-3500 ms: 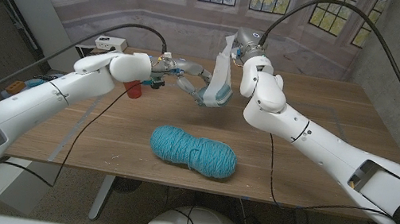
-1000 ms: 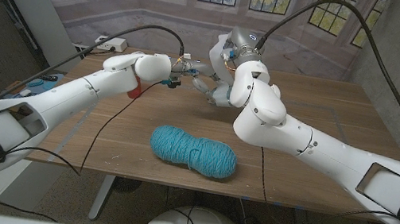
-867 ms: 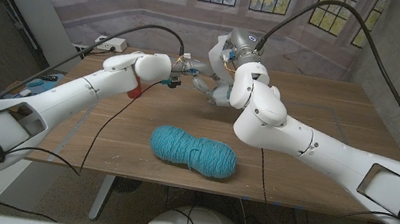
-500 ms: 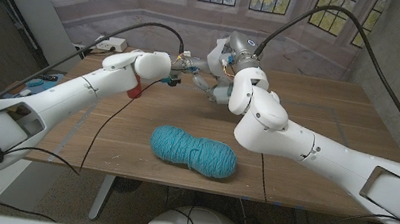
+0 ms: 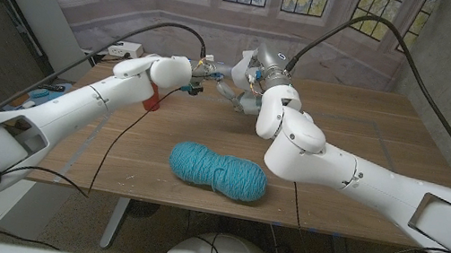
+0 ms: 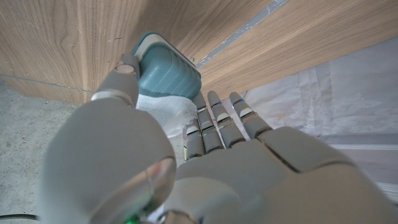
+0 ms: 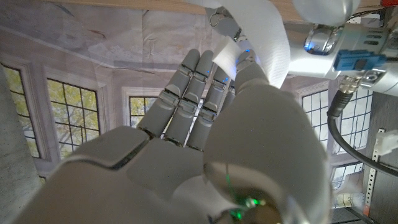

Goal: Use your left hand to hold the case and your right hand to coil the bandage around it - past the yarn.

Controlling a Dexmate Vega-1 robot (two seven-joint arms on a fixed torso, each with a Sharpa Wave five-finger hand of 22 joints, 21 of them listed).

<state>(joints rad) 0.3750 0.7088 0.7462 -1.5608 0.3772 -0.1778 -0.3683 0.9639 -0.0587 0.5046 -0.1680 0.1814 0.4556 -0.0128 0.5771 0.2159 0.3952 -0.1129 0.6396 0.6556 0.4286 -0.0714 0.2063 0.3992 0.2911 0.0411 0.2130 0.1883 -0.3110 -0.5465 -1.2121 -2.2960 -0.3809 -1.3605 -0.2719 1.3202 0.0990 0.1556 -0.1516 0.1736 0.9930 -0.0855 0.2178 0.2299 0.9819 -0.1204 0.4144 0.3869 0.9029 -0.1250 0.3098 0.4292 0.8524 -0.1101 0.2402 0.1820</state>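
White gauze bandage [image 7: 261,37] curves loosely from the robot's right hand [image 7: 205,124] toward a blue-grey case [image 6: 165,71], which the left hand [image 6: 186,162] grasps between thumb and fingers above the far part of the wooden table [image 5: 364,167]. In the head view the pair meet at about 12 o'clock from the teal yarn [image 5: 218,171], which lies on its side well apart from them, nearer the robot. In the left wrist view some white bandage is already bunched against the case under the fingers [image 6: 217,121]. The right hand's fingers [image 7: 186,87] are pressed on the strip, holding it, with the free length arcing away past the left wrist. The risk from here, as a judgement: the strip could slide off the case's smooth rounded end if the right hand leaves it slack, and a hard tug could twist the case in the left hand's thumb-and-finger hold. The crossing wrists and trailing black cable [image 5: 177,33] could also snag the strip. Hard to read: in the head view the right forearm covers most of the case and both hands; how many turns are wound, and where the bandage's loose end lies, cannot be told. A red object [image 5: 152,98] sits half hidden behind the left wrist.
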